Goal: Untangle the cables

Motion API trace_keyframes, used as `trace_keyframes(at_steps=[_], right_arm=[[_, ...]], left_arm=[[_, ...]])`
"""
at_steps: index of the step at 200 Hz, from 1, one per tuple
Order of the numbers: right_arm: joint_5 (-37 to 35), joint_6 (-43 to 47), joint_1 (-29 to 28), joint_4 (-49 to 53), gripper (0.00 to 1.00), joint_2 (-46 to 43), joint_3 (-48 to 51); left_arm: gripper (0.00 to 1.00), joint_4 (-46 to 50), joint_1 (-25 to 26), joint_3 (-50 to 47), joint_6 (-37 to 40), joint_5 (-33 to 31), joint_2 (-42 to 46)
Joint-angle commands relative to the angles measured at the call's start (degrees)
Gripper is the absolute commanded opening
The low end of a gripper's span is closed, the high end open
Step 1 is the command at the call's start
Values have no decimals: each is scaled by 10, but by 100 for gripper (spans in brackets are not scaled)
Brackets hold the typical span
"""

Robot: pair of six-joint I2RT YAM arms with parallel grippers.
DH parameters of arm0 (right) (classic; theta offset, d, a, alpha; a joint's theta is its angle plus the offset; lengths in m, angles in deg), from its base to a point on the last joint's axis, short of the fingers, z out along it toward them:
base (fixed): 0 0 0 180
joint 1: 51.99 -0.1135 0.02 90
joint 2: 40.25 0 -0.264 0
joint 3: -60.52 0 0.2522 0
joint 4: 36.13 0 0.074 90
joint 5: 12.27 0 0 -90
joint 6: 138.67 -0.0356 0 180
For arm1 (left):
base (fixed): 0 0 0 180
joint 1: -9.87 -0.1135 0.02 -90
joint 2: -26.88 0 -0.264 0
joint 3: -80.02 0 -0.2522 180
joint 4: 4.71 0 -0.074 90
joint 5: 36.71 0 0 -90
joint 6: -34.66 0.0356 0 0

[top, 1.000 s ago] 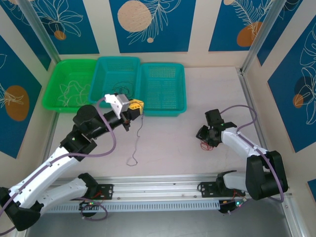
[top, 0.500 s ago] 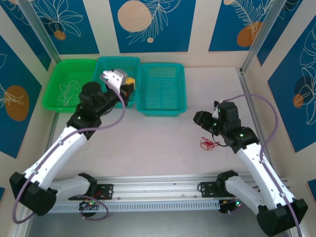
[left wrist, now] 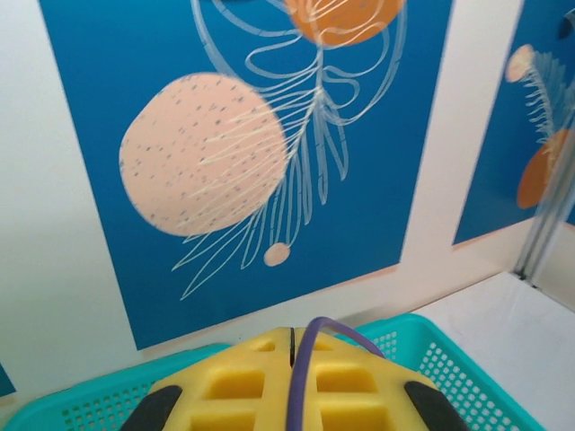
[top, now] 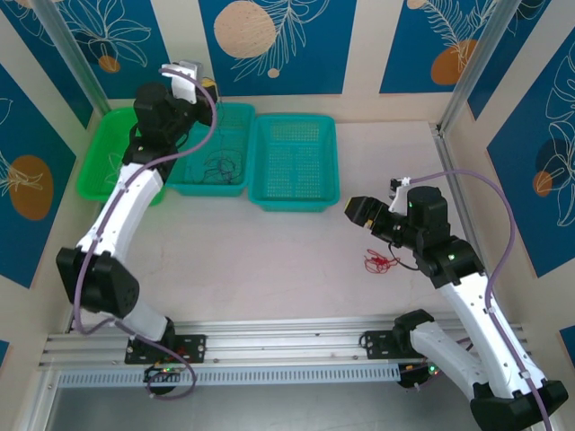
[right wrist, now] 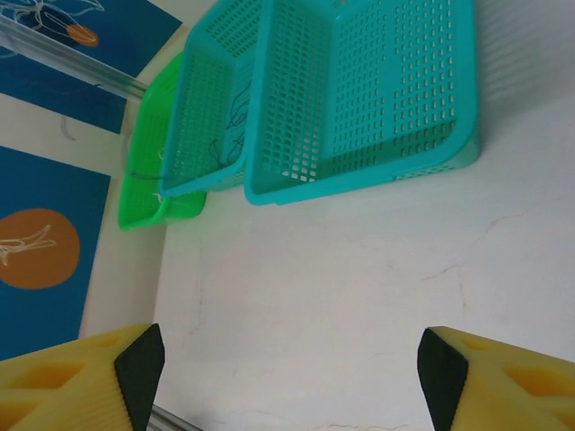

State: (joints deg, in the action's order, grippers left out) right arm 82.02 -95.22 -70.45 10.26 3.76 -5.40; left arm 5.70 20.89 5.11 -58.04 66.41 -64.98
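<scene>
Top external view: a pale table [top: 269, 269] is enclosed by cream walls carrying blue leaf-print posters [top: 274, 45]. The left gripper [top: 205, 83] is up by the back wall, its yellow pads [left wrist: 350, 386] pressed together. Beneath it the dark cable [top: 220, 167] lies in the middle teal basket [top: 235, 115]. The right gripper [top: 357, 209] hovers with its fingers [right wrist: 81, 382] spread wide. The red cable [top: 378, 261] lies on bare tabletop just to its near side.
</scene>
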Motion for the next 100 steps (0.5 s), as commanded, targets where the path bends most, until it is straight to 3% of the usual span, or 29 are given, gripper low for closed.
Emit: trace_keyframes(at_steps=[1, 58, 86, 100], right_arm=[[25, -3, 4, -1, 82, -12, -5], [50, -14, 24, 7, 87, -33, -4], [52, -11, 31, 28, 87, -37, -13], [52, -10, 35, 34, 87, -38, -14]], left_arm=[[0, 26, -19, 45, -32, 26, -48], [0, 21, -22, 38, -68, -14, -138], [39, 27, -28, 41, -70, -31, -163], [50, 25, -31, 36, -73, -29, -156]])
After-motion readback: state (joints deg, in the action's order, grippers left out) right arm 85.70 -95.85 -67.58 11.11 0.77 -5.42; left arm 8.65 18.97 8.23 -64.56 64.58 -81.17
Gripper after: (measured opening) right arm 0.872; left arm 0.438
